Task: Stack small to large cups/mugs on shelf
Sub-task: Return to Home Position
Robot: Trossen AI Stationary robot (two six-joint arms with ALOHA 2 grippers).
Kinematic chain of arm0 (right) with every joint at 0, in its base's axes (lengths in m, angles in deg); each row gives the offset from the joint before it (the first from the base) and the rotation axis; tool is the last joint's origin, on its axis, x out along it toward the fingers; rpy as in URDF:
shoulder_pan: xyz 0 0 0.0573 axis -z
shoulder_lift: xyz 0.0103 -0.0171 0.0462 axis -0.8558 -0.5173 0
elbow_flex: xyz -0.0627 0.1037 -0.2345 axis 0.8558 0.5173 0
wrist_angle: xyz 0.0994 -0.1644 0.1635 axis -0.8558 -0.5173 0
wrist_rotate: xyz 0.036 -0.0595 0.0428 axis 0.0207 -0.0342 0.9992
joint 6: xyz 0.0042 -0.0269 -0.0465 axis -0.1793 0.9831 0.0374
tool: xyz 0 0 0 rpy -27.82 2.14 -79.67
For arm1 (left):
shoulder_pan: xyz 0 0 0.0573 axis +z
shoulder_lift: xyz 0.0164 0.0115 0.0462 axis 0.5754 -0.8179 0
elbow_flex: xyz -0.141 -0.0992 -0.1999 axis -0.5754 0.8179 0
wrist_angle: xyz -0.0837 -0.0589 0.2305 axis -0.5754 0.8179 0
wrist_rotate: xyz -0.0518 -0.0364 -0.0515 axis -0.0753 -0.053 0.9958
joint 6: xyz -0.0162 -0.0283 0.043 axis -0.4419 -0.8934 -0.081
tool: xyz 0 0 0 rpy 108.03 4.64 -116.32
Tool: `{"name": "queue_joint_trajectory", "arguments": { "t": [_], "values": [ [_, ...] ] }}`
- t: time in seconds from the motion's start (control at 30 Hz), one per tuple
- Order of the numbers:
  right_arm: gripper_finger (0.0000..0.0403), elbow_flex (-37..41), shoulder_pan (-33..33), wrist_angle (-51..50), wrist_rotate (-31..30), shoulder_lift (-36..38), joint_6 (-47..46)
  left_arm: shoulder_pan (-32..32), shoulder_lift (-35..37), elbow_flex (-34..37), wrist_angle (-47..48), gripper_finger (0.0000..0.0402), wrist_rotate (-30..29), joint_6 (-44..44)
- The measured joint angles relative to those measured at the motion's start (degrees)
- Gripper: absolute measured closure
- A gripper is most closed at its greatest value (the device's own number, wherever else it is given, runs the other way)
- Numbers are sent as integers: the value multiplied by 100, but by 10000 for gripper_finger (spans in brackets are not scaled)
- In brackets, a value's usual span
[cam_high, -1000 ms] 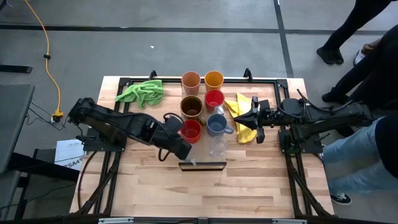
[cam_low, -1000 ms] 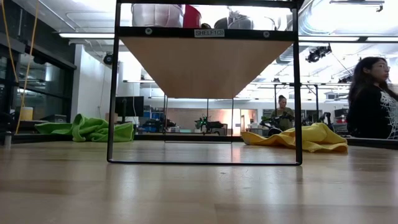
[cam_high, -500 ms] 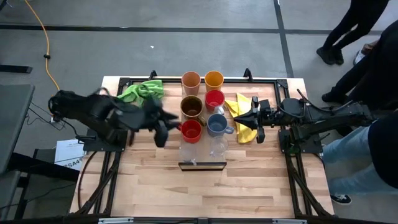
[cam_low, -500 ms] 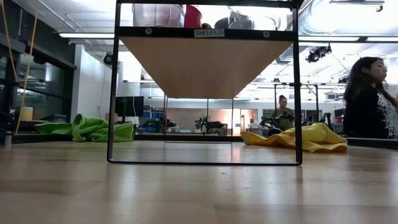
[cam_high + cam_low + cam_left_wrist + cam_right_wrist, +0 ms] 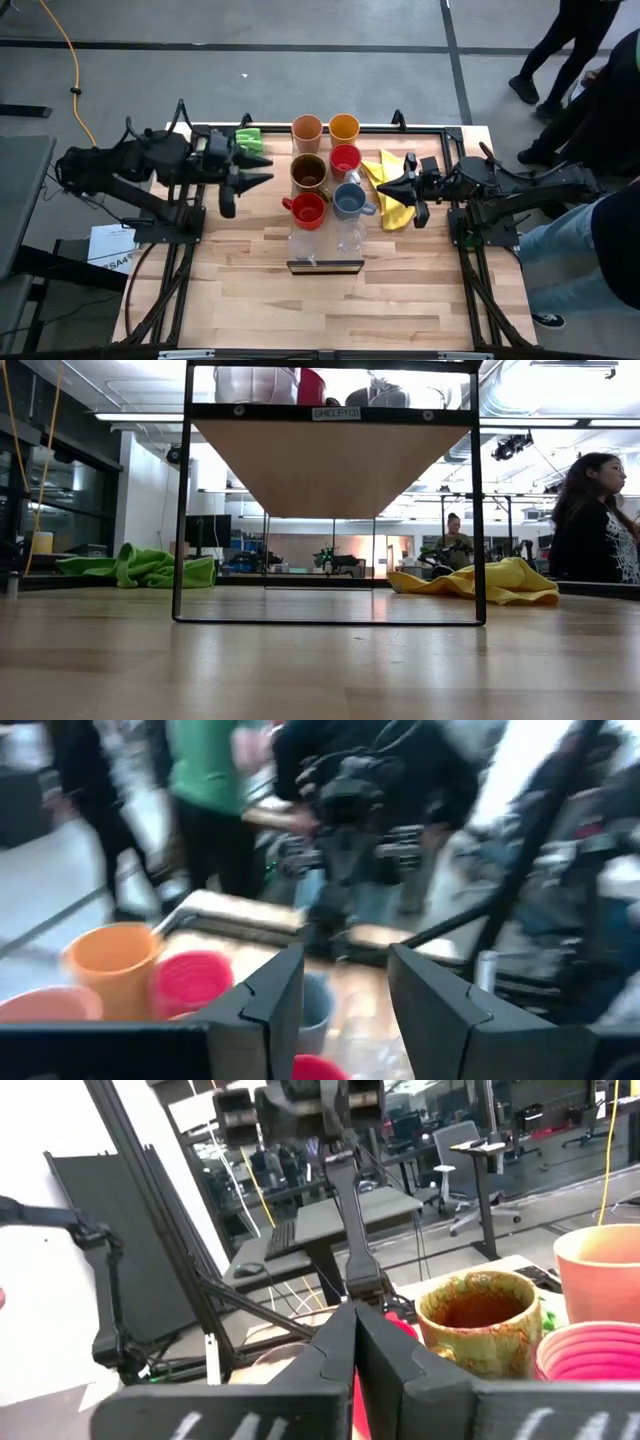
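**High view, read left to right.** The left gripper (image 5: 265,169) hangs over the table's left side, above the green cloth (image 5: 247,134) and apart from every cup. Its wrist view shows the two fingers parted by a clear gap, with nothing between them. At centre, the shelf (image 5: 325,266) carries all eight vessels in two files running back from its dark front edge. The left file holds the left glass (image 5: 303,245), left red mug (image 5: 307,210), brown mug (image 5: 308,171) and peach tumbler (image 5: 307,129). The right file holds the right glass (image 5: 350,237), grey mug (image 5: 348,201), right red mug (image 5: 345,159) and orange tumbler (image 5: 344,127). Each stands upright on its own, none nested in another. We judge that size rises from front to back, so the placing looks complete and only the parking of the arms is left. The right gripper (image 5: 385,184) sits just right of the shelf, over the yellow cloth (image 5: 385,205). Its wrist view shows the fingers pressed together, holding nothing. People stand beyond the table's right edge.
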Motion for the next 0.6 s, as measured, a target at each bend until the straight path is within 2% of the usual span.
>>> {"name": "queue_joint_trajectory", "arguments": {
  "t": [0.17, 0.27, 0.43, 0.6],
  "values": [
    [402, 0, 0, 57, -338, 0, 137, 546, 883, 1479, -1966, 268, 1349, 153],
    [402, 0, 0, 181, -659, -2, 199, 904, 1289, 2018, -2443, 268, 1828, 131],
    [402, 0, 1, 266, -798, 19, 201, 1202, 1689, 2322, -2517, 268, 2102, 115],
    [402, 0, 0, 276, -800, 24, 257, 1206, 1810, 2330, -2183, 268, 1836, 160]
  ]
}}
